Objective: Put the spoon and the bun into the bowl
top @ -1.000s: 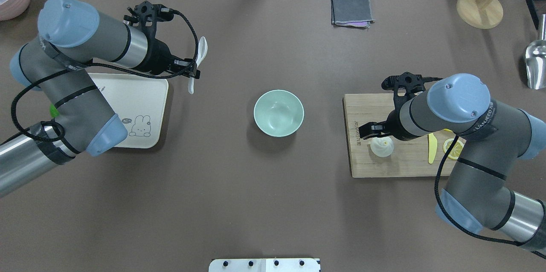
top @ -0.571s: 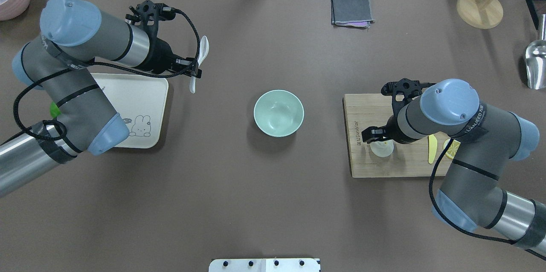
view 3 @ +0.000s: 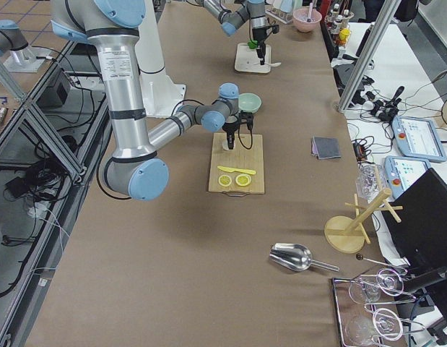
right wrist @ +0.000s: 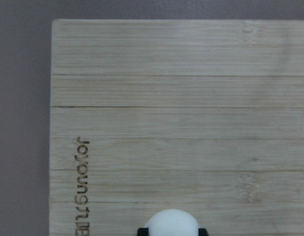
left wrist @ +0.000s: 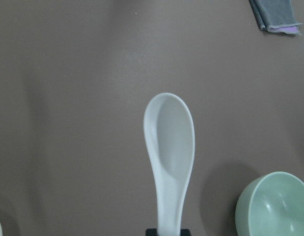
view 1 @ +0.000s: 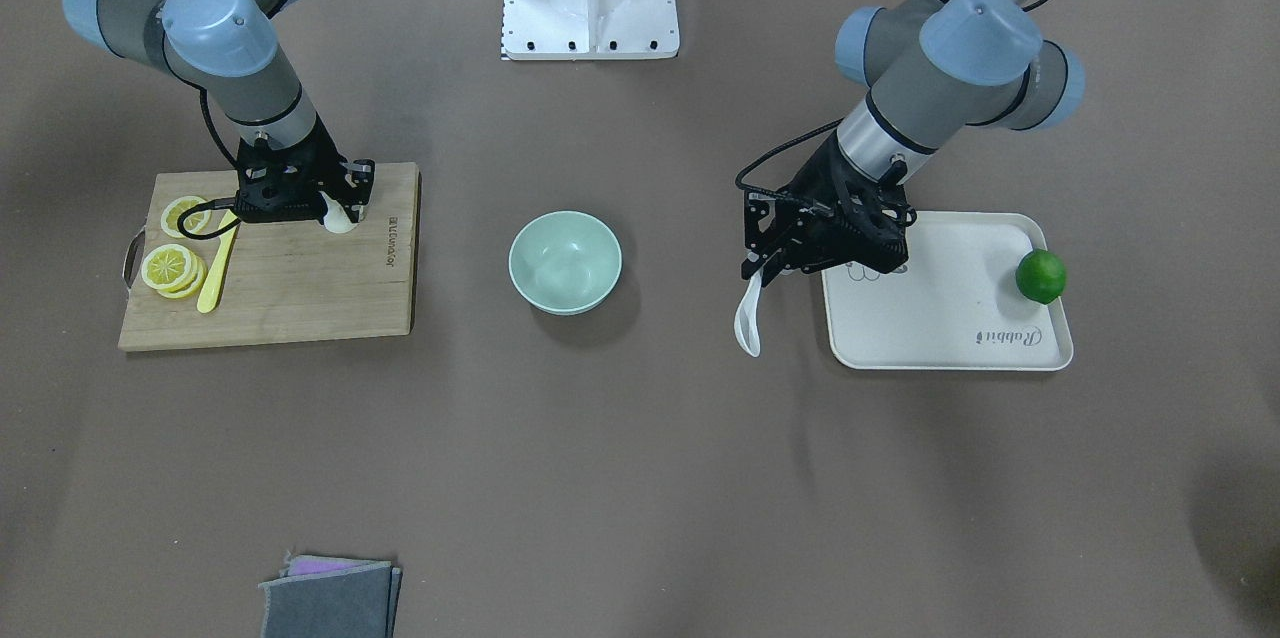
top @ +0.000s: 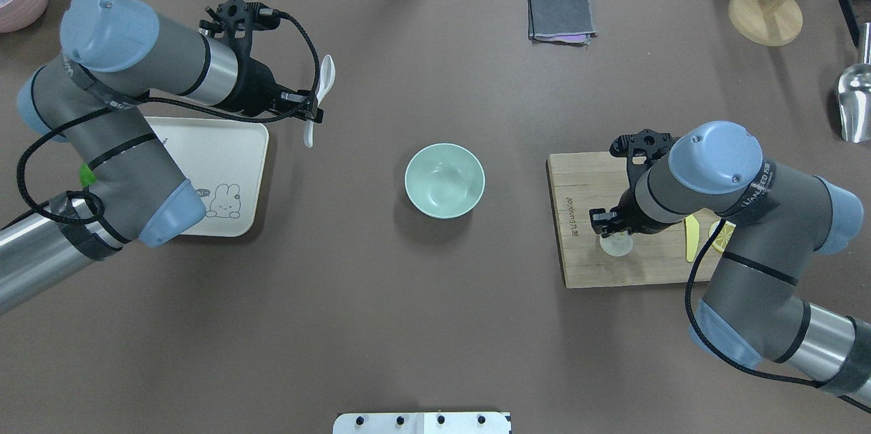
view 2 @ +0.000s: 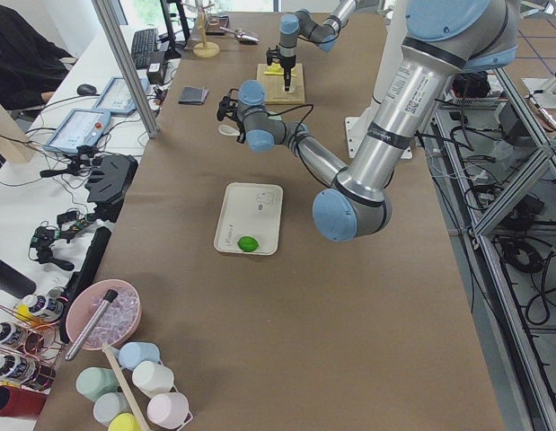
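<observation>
The white spoon (top: 325,77) hangs in my left gripper (top: 310,113), which is shut on its handle above the table, left of the mint-green bowl (top: 435,203). The left wrist view shows the spoon's scoop (left wrist: 170,147) over bare table, with the bowl (left wrist: 274,206) at the lower right. The bowl (view 1: 565,263) is empty. The white bun (top: 618,245) sits on the wooden cutting board (top: 585,175). My right gripper (top: 607,224) points down over it, its fingers closing in on both sides of the bun (right wrist: 171,223).
A yellow knife (top: 690,237) and lemon slices (view 1: 170,268) lie on the board behind the right gripper. A white tray (top: 218,162) with a lime (view 1: 1040,276) sits under the left arm. A grey cloth (top: 560,15), wooden stand (top: 765,15) and metal scoop (top: 856,104) are at the far side.
My right gripper has come down over the bun and its fingers are closing in on it. My left gripper has stayed almost still with the spoon.
</observation>
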